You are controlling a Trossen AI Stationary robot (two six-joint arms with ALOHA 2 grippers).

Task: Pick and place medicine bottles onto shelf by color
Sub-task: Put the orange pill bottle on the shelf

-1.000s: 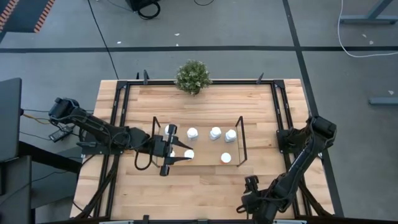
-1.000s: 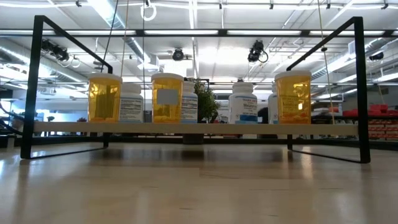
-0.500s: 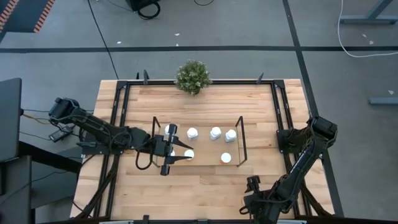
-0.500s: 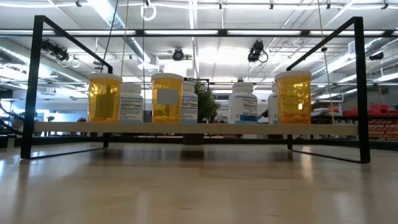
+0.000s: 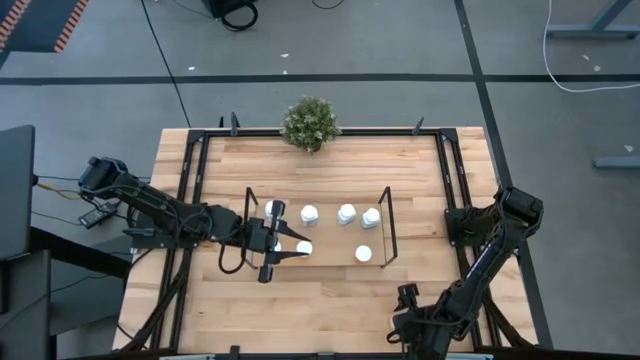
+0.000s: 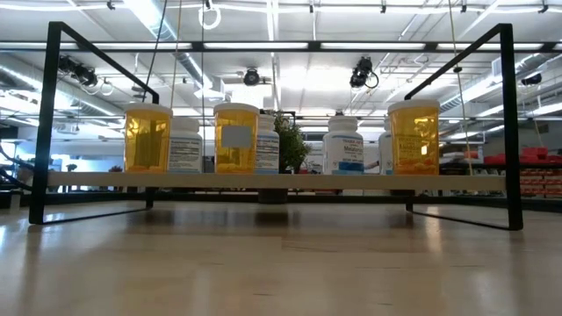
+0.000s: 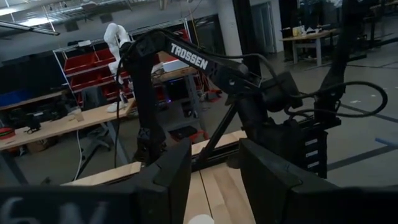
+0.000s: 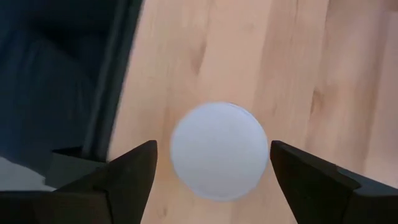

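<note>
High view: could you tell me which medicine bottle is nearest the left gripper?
The front-row bottle toward the shelf's left end; its white cap sits at the left gripper's fingertips, the other caps farther off.

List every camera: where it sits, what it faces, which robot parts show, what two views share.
High: overhead, straight down on table; both arms, left gripper at the shelf.
Low: tabletop height, level at the shelf's bottles; no arm shows.
Left wrist: past open fingers toward the right arm.
Right wrist: down on a white cap between open fingers.
Shared: high and low show the plant.
</note>
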